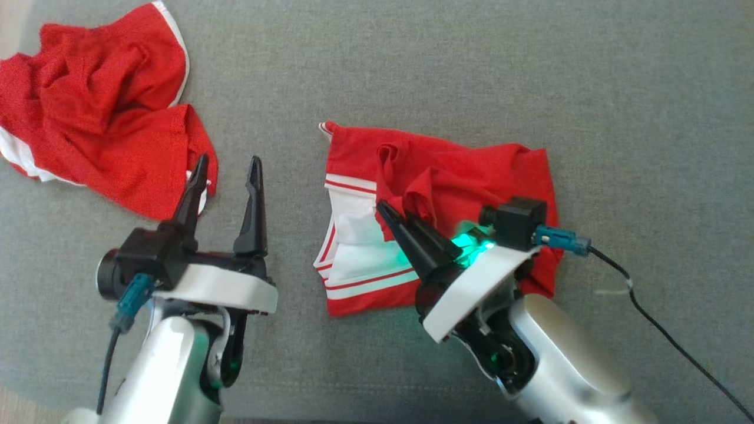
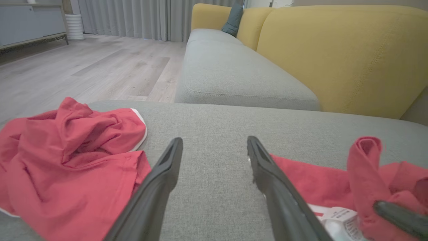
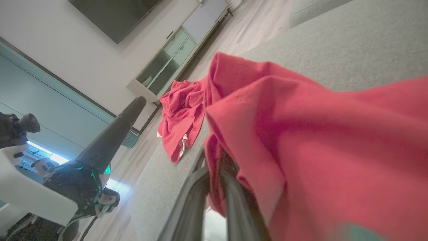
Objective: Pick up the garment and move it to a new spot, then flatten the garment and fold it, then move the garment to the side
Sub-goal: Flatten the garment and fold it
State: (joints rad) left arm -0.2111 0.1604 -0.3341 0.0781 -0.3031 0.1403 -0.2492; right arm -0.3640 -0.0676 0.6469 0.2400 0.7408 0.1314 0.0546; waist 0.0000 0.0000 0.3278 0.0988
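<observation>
2 garments on cushion point(image 1: 471, 70). Garment point(image 1: 459, 171) at centre; second garment point(image 1: 100, 112) at far left, well apart. Left gripper point(image 1: 230, 165) between them, above cushion, just beside second garment's near-right edge. Right gripper point(image 1: 392, 212) over garment's near half, fingertips at raised fold in its middle. Cable point(image 1: 665, 335) trails right from right arm across cushion. Left wrist view: sofa seat point(image 2: 227, 73) beyond cushion, backrest point(image 2: 334, 57) along its right, floor point(image 2: 100, 67) to its left.
</observation>
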